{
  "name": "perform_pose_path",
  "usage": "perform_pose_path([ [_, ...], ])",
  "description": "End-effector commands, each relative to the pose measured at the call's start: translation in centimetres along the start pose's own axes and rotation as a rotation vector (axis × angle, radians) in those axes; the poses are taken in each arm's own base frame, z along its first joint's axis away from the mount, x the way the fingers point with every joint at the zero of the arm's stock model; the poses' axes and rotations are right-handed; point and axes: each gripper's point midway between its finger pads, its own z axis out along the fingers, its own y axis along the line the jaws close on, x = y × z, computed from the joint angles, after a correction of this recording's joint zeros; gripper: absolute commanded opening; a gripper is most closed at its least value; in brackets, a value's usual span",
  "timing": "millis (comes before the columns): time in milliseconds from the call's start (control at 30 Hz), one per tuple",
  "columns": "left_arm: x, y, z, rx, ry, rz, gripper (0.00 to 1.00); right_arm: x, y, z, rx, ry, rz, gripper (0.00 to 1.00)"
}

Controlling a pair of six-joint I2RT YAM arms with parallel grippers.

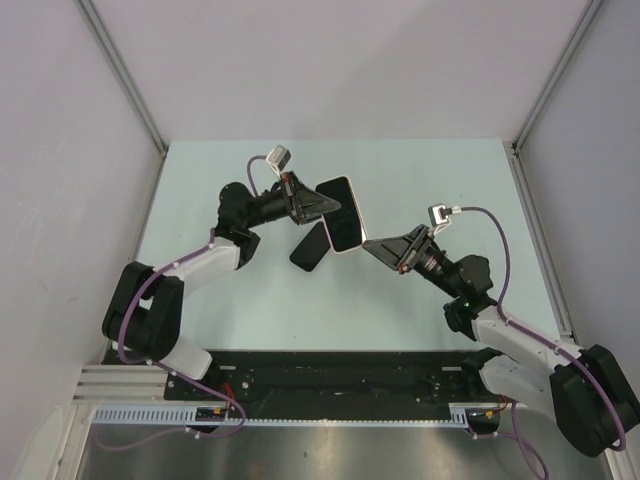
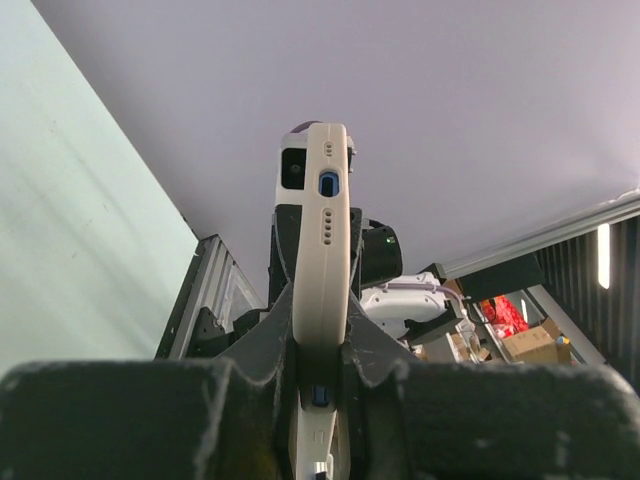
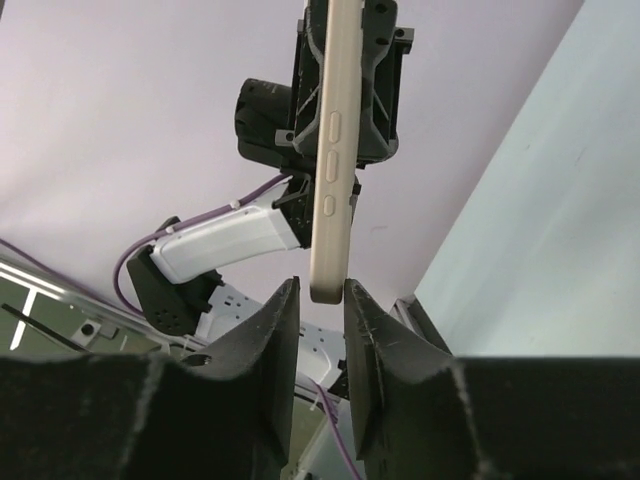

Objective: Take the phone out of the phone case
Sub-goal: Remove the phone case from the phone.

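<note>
Phone (image 1: 333,193) and phone case (image 1: 346,236) are together, held up in the air over the middle of the table (image 1: 450,180), a little toward its far side. In the overhead view the dark screen faces up inside the pale rim. In the left wrist view a blue port shows through the cutout in the case's cream edge (image 2: 322,250), so the handset looks fully seated.

The left gripper (image 1: 325,207) has the case edge-on between its jaws, which are pinched onto its two broad faces; the case stands tall out of the grip (image 2: 320,372). The right gripper (image 1: 372,245) comes in from the right and meets the near-right corner. From its own wrist camera the rounded end of the case (image 3: 332,150) sits right at the mouth of the fingers (image 3: 285,330), which stand a narrow gap apart on either side of it. I cannot tell whether they are pressing on it or only flanking it.

On the table just under the pair lies a dark flat shape (image 1: 311,248); I cannot tell whether it is a shadow or an object.

By my reading the task is at an early stage: the case is lifted and braced, but no corner looks peeled back. The whole separation is left to do.
</note>
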Motion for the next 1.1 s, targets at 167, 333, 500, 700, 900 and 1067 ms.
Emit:
perform_pose_path([
  [167,-0.5,-3.1,0.0,0.087,-0.02,0.087,0.0,-1.0,1.1,0.9,-0.113,-0.054,0.041,0.27],
  [333,-0.1,-3.1,-0.2,0.1,-0.012,0.092,0.0,-1.3,1.7,1.6,-0.17,-0.056,0.055,0.25],
  [500,-0.2,-3.4,-0.3,0.114,-0.017,0.087,0.0,-1.5,2.3,1.8,-0.217,-0.06,0.112,0.0],
  [700,-0.2,-5.6,-0.6,0.207,-0.026,0.126,0.0,-1.6,5.5,2.2,-0.334,-0.072,0.17,0.0],
  [900,-0.3,-8.2,-1.0,0.302,-0.037,0.137,0.0,-3.1,7.3,2.2,-0.379,-0.138,0.246,0.0],
  [1067,-0.4,-10.9,-1.4,0.348,-0.058,0.147,0.0,-3.9,9.1,2.7,-0.429,-0.148,0.266,0.0],
])
